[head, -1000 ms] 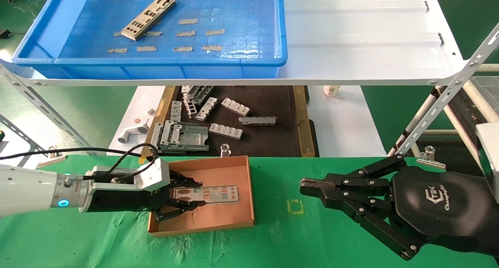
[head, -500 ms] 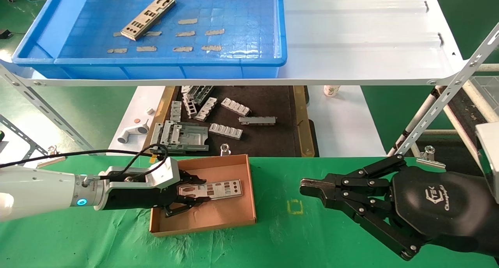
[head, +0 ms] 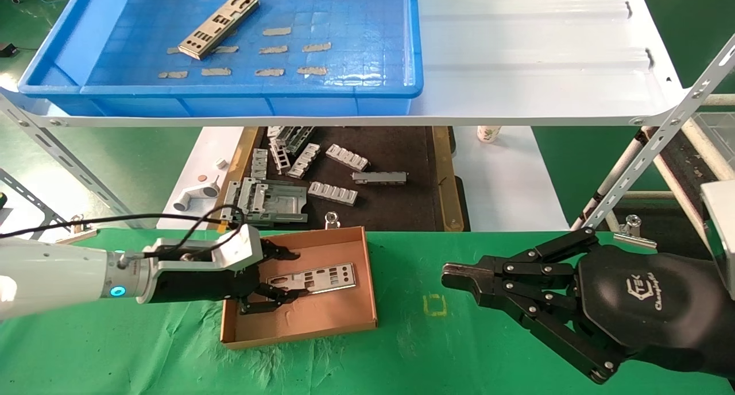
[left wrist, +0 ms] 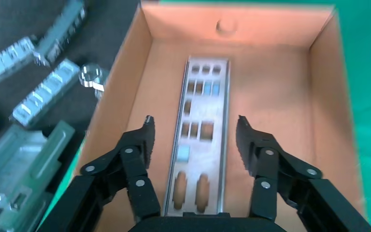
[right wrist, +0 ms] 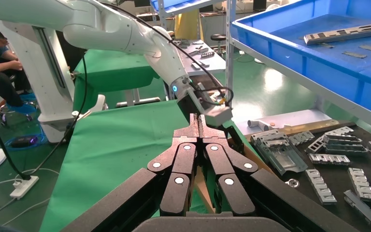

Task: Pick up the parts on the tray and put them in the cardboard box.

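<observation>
A silver punched plate (head: 313, 279) lies flat in the brown cardboard box (head: 344, 325) on the green cloth. My left gripper (head: 278, 273) is open over the plate's near end, its jaws on either side and not touching it; the left wrist view shows the plate (left wrist: 199, 140) between the spread fingers (left wrist: 146, 137). A second plate (head: 218, 24) lies in the blue tray (head: 344, 90) on the white shelf. My right gripper (head: 451, 277) is shut and empty, parked over the cloth to the right of the box.
Below the shelf a black wooden-rimmed tray (head: 439, 177) holds several ribbed grey bracket pieces (head: 333, 193). A white fitting (head: 195, 195) lies to its left. Shelf struts (head: 649, 159) slant down on the right. A yellow square mark (head: 434, 305) is on the cloth.
My left gripper has opened and let the plate go; the plate now lies in the box. The gripper is still over the plate's end. The right arm has not moved.
</observation>
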